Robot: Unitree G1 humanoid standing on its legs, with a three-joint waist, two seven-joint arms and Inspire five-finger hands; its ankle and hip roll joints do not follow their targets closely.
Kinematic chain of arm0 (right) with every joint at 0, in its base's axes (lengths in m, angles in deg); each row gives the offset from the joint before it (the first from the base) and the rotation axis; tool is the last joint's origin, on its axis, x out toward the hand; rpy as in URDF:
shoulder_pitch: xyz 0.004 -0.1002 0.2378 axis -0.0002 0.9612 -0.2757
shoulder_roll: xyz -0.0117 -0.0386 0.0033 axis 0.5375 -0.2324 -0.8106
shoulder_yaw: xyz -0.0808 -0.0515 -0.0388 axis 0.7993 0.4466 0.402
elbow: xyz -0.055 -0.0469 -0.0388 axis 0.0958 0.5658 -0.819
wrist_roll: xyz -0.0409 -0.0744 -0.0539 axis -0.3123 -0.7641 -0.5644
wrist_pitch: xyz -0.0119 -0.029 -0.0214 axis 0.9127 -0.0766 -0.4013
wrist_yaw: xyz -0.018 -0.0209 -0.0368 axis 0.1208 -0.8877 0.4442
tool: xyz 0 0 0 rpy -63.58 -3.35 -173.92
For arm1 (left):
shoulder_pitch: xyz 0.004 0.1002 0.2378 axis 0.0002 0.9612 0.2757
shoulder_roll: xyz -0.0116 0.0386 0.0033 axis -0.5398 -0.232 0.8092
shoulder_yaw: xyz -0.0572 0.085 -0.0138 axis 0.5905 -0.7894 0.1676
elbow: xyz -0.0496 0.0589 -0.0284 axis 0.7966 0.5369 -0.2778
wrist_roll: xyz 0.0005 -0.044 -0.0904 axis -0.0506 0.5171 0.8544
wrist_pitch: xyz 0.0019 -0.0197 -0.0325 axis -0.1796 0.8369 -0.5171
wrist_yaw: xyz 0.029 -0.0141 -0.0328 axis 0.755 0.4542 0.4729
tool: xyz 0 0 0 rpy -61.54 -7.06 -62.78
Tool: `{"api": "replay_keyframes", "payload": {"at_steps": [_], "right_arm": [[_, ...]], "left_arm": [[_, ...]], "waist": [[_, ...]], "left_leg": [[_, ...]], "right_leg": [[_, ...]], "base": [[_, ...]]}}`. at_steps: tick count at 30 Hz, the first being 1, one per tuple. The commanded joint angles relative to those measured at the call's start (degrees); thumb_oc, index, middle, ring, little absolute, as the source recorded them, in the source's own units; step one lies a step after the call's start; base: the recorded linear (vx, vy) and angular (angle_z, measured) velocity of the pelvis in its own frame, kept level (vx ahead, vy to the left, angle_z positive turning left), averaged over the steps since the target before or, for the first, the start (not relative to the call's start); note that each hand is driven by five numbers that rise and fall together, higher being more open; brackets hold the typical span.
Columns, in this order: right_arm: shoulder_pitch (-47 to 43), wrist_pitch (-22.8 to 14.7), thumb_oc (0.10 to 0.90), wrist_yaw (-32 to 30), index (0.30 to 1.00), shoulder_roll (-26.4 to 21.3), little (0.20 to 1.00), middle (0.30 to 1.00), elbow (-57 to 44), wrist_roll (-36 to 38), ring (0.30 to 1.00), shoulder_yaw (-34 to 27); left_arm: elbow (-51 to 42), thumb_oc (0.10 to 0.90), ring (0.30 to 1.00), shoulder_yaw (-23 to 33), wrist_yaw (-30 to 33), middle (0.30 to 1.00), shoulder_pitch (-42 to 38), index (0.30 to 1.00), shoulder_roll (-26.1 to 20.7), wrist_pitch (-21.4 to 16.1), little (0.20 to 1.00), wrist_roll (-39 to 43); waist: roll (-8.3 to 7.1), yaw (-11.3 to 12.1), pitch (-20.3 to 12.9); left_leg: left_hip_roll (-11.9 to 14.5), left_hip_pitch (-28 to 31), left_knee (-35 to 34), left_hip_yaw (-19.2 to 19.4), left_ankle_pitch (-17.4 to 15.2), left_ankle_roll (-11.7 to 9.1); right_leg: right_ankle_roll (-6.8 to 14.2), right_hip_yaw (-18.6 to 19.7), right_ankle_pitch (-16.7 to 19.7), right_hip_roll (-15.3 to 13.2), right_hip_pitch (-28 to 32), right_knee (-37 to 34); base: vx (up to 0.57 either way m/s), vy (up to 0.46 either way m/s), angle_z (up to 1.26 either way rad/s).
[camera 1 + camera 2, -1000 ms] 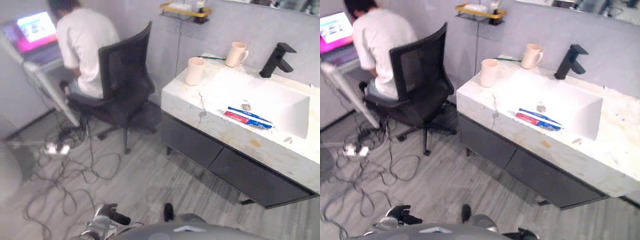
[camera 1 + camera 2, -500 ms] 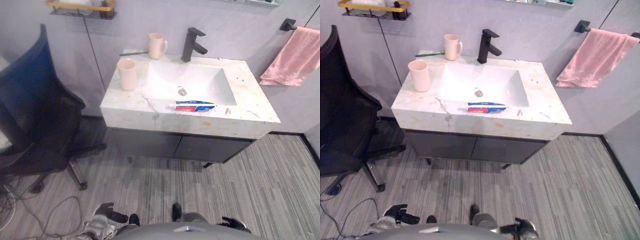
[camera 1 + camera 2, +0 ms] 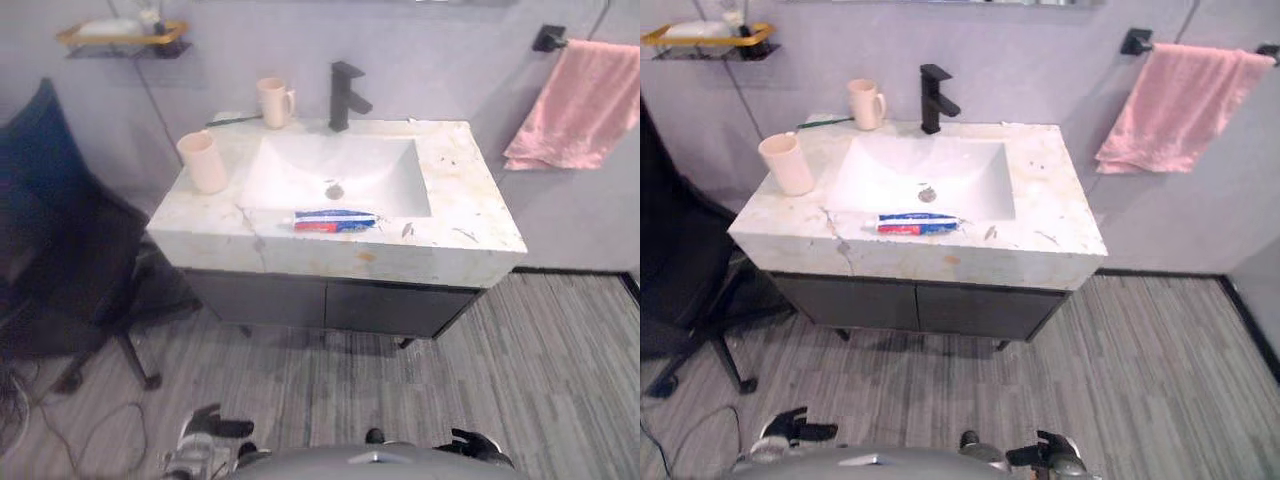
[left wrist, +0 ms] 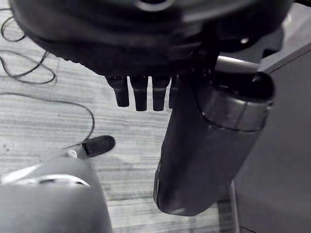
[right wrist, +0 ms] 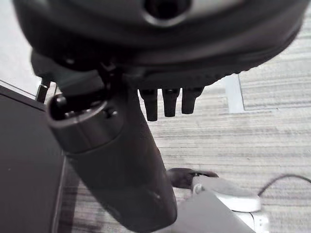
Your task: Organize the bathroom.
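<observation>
Since the earlier frame the whole view has shifted, so the camera has moved; the items on the vanity lie as before, and more of the pink towel shows.

Count:
- Two cups: one beige cup (image 3: 203, 161) standing on the countertop (image 3: 470, 205) left of the basin; one handled mug (image 3: 273, 101) at the back edge, just left of the black faucet (image 3: 344, 96).
- One toothbrush (image 3: 234, 120), lying flat beside the mug.
- One toothpaste tube (image 3: 334, 220), lying on the front rim of the sink basin (image 3: 340, 165).
- One pink towel (image 3: 1176, 106), hanging from a wall bar on the right.
- One wall shelf (image 3: 706, 40), upper left, holding small items too unclear to tell.
- One black office chair (image 3: 55, 260), left of the vanity.

Basin: nothing inside but the drain.

Hands: left hand (image 4: 141, 92) and right hand (image 5: 167, 102) hang low over the floor, fingers straight, holding and touching nothing.
</observation>
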Motion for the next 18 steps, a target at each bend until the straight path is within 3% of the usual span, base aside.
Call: {"api": "replay_keyframes", "payload": {"at_steps": [1,7,8,9,12,13,14,16,17,18], "right_arm": [[-3.06,-0.32,0.8,-0.55,0.9,-1.03,0.9,0.9,2.91,0.33,0.9,-0.4],[-2.21,0.07,0.8,-0.57,0.9,0.2,0.9,0.9,4.9,2.27,0.9,-1.34],[-1.82,-0.33,0.8,-0.84,0.9,0.77,0.9,0.9,5.15,2.26,0.9,-1.57],[-1.76,-0.39,0.8,-0.89,0.9,0.84,0.9,0.9,5.11,2.18,0.9,-1.61],[-1.27,0.17,0.8,-1.63,0.9,1.14,0.9,0.9,3.81,2.05,0.9,-1.92],[-0.89,1.0,0.8,-2.39,0.9,1.17,0.9,0.9,2.73,2.55,0.9,-2.22],[-0.88,0.77,0.8,-3.47,0.9,1.23,0.9,0.9,2.4,3.31,0.9,-2.85],[-1.4,1.0,0.8,-3.96,0.9,1.29,0.9,0.9,1.85,3.7,0.9,-3.5],[-1.76,1.13,0.8,-3.9,0.9,1.42,0.9,0.9,1.65,3.35,0.9,-3.64],[-2.33,1.64,0.8,-3.77,0.9,1.42,0.9,0.9,1.23,3.77,0.9,-3.46]], "left_arm": [[0.47,0.8,0.9,0.77,2.89,0.9,-2.02,0.9,-3.73,-3.2,0.9,-0.22],[1.24,0.8,0.9,1.31,4.67,0.9,-1.68,0.9,-2.76,-5.65,0.9,2.33],[-0.12,0.8,0.9,1.41,6.46,0.9,-1.4,0.9,-2.94,-9.76,0.9,3.75],[-0.43,0.8,0.9,1.43,6.93,0.9,-1.35,0.9,-3.02,-10.79,0.9,3.5],[-10.61,0.8,0.9,1.74,13.26,0.9,-1.61,0.9,-5.95,-14.01,0.9,-1.66],[-25.22,0.8,0.9,0.88,17.53,0.9,-2.27,0.9,-9.54,-9.45,0.9,-5.36],[-35.58,0.8,0.9,0.43,19.94,0.9,-2.28,0.9,-12.36,-7.19,0.9,-4.23],[-46.42,0.8,0.9,3.49,21.45,0.9,-1.69,0.9,-15.56,-5.6,0.9,-5.26],[-49.36,0.8,0.9,4.83,22.01,0.9,-1.28,0.9,-16.47,-7.45,0.9,-5.1],[-56.12,0.8,0.9,7.89,21.18,0.9,-0.76,0.9,-18.3,-6.37,0.9,-4.59]], "waist": [[-1.14,-0.76,0.94],[-0.47,-1.11,-0.43],[-0.13,-1.11,-0.9],[-0.09,-1.11,-0.91],[0.47,-0.54,-0.79],[0.72,0.36,-0.62],[0.79,1.48,-0.35],[0.77,3.0,0.4],[0.75,3.5,0.87],[0.45,4.27,1.36]], "left_leg": [[-4.2,2.02,0.03,4.64,-7.9,3.99],[-5.93,5.11,-5.26,1.88,-7.24,4.06],[-7.03,5.79,-5.87,0.87,-8.16,4.41],[-7.18,5.83,-5.87,0.73,-8.29,4.47],[-8.79,5.72,-5.87,-0.62,-9.23,5.28],[-9.67,5.26,-5.87,-1.35,-9.82,5.94],[-10.36,4.88,-5.87,-2.05,-10.1,6.38],[-10.56,4.96,-5.87,-1.79,-10.41,6.78],[-10.45,5.3,-5.87,-1.57,-10.63,6.9],[-10.14,5.7,-5.87,-0.82,-10.7,6.58]], "right_leg": [[3.66,0.65,-0.31,-4.07,-1.59,3.94],[4.28,0.98,0.18,-4.25,-0.51,2.77],[5.14,1.33,0.59,-4.93,-0.36,2.45],[5.23,1.41,0.61,-5.0,-0.34,2.46],[5.8,2.14,0.91,-5.99,-0.71,3.34],[5.69,1.81,1.05,-6.71,-1.12,4.1],[5.78,0.82,2.66,-7.9,-2.24,5.97],[6.32,-1.33,5.42,-9.96,-4.98,12.13],[6.49,-1.98,6.27,-10.33,-6.32,13.77],[6.22,-4.05,5.33,-9.2,-7.18,12.04]], "base": [[0.04,0.064,0.51],[0.06,0.093,0.28],[0.06,0.102,-0.01],[0.06,0.201,0.02],[-0.01,0.175,0.03],[-0.06,0.149,0.02],[-0.09,0.149,0.05],[-0.09,0.061,0.11],[-0.09,-0.028,0.03],[-0.08,-0.093,-0.05]]}}
